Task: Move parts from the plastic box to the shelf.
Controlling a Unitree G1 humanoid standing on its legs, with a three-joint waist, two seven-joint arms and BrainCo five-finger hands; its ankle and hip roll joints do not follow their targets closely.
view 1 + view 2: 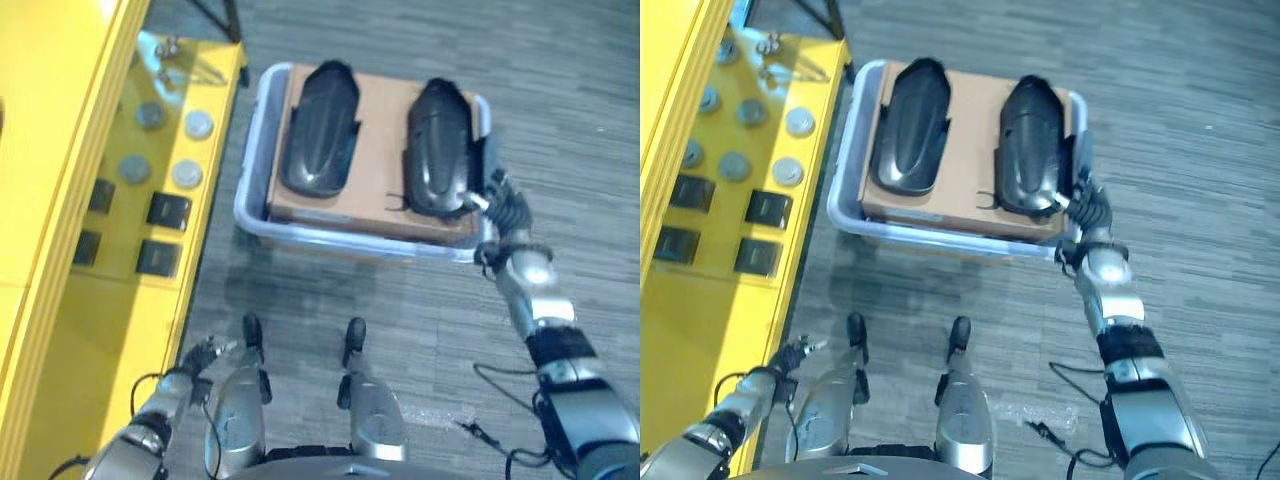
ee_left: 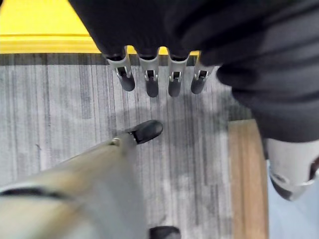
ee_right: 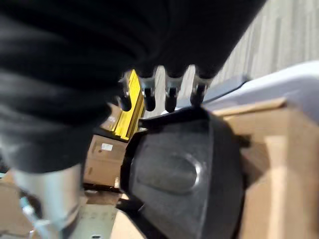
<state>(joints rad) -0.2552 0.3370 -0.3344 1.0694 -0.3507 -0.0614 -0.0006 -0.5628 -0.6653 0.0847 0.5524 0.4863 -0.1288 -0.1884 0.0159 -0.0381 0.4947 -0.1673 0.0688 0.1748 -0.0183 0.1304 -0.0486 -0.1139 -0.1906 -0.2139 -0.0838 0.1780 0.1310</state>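
Note:
A pale plastic box [image 1: 249, 188] stands on the carpet ahead of me, lined with brown cardboard [image 1: 381, 150]. Two long black moulded parts lie on the cardboard side by side: one on the left [image 1: 320, 130] and one on the right [image 1: 438, 148]. My right hand [image 1: 497, 196] is at the near right edge of the right part [image 3: 184, 174], its fingers [image 3: 169, 95] relaxed just over the part's rim and holding nothing. The yellow shelf [image 1: 120, 290] runs along my left side. Down by the shelf's near end hangs my left hand [image 1: 195, 358], fingers [image 2: 149, 82] straight and empty.
On the shelf lie round grey discs [image 1: 198, 124] and black square blocks [image 1: 168, 210], with small metal pieces [image 1: 170, 48] at its far end. Grey carpet [image 1: 560, 110] surrounds the box. Cardboard boxes [image 3: 102, 155] stand in the background of the right wrist view.

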